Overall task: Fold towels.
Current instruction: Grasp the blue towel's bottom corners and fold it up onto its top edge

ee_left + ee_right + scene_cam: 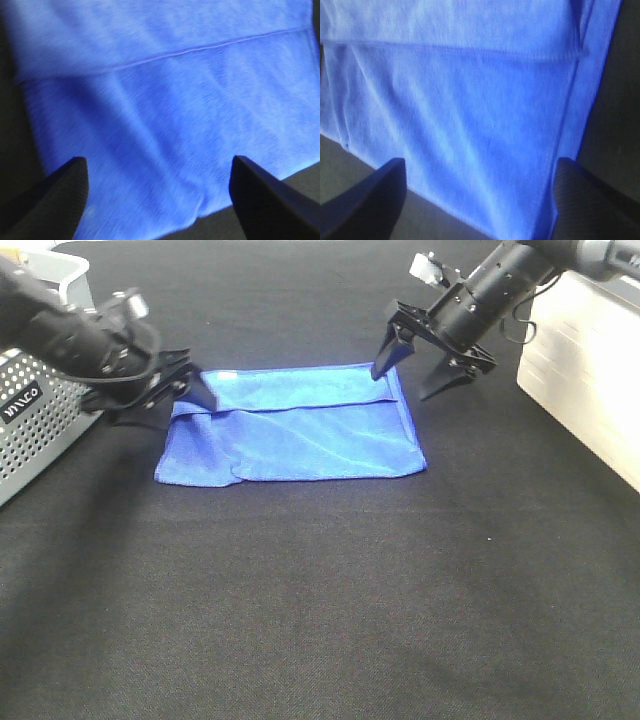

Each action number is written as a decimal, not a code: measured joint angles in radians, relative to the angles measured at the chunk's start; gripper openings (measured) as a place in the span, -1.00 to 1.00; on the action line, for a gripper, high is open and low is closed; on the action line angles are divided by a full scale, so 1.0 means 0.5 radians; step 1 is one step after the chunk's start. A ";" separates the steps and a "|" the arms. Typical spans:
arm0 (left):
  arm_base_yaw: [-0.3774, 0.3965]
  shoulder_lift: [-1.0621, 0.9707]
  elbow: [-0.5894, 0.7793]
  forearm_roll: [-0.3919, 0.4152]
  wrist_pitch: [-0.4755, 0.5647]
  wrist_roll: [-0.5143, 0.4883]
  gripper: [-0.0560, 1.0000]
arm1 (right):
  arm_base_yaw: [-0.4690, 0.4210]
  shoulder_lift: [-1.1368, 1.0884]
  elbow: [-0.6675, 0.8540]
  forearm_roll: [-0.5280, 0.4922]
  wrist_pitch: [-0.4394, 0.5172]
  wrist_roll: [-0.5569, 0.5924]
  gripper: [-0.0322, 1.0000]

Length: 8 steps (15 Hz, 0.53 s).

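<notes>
On the black table (320, 620) the blue towel (300, 435) lies flat toward the far side, with one long flap laid over it. It looks light and limp, so pinching its far corners seems best. The left gripper (170, 405) and right gripper (403, 386) hover there, jaws wide, holding nothing.

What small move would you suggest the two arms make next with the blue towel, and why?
The left gripper and right gripper are both open, holding nothing, each at a far corner of the blue towel, which lies partly folded with a stitched edge across it. I would probably lower both and shut them on those corners for another fold.
</notes>
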 joint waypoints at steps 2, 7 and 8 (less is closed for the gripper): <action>0.000 -0.090 0.154 0.000 -0.124 -0.012 0.51 | 0.000 -0.078 0.124 -0.032 0.002 -0.010 0.53; 0.002 -0.142 0.298 0.012 -0.200 -0.090 0.51 | 0.000 -0.306 0.794 -0.054 -0.248 -0.090 0.53; 0.002 -0.126 0.298 0.012 -0.240 -0.116 0.51 | 0.000 -0.306 0.874 -0.044 -0.300 -0.136 0.53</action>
